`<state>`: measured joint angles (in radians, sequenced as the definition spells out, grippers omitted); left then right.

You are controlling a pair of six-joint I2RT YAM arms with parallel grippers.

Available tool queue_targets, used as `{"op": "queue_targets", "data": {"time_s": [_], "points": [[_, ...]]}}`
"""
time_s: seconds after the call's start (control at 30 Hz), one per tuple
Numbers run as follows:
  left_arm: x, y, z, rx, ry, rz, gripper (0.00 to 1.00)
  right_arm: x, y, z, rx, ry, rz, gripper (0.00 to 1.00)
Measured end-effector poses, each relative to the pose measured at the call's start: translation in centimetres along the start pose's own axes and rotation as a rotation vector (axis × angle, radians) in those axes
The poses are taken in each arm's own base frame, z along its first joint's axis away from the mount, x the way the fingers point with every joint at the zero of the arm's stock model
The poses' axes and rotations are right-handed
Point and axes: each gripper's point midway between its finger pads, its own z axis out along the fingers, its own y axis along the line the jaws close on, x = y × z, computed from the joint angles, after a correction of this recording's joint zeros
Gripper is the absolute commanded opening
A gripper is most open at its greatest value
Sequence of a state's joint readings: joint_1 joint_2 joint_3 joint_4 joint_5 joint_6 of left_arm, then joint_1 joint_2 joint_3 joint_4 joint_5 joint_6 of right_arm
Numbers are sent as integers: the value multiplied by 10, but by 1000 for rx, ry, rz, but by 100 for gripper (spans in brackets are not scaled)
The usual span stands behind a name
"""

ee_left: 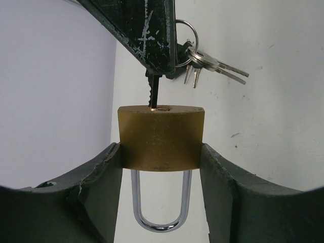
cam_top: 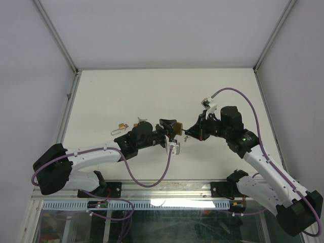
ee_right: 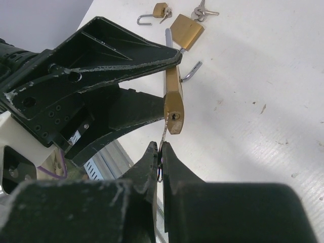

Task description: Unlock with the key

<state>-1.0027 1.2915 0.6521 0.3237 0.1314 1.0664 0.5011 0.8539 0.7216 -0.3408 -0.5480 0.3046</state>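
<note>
Above table (cam_top: 126, 91), L gripper (ee_left: 161, 154) clamped brass padlock (ee_left: 161, 136); R gripper (ee_right: 160, 152) pinched shut on key (ee_right: 164, 132), tip at keyhole. Spare lock (ee_right: 186, 31), small lock (ee_right: 160, 10) + loose keys (ee_right: 202, 10) lay behind, apart.

Spare padlocks (ee_right: 186, 31) and keys (ee_right: 201, 11) lie near the left end effector (cam_top: 173, 134); far table (cam_top: 162, 91) open.

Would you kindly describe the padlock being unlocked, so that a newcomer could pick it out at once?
On the white table, follow the left arm to its left gripper near the middle. It clamps a brass padlock aloft, the key in the right gripper at its keyhole. Unlike it, the small padlock and larger padlock lie loose on the table.
</note>
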Motion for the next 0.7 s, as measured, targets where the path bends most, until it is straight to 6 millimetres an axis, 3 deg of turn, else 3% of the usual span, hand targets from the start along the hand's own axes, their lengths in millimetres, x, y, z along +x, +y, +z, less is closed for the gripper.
{"op": "queue_targets", "data": {"time_s": [0.7], "points": [[-5,4,2,-16,-16,2,0,3,-3,0,13,4,6,0]]}}
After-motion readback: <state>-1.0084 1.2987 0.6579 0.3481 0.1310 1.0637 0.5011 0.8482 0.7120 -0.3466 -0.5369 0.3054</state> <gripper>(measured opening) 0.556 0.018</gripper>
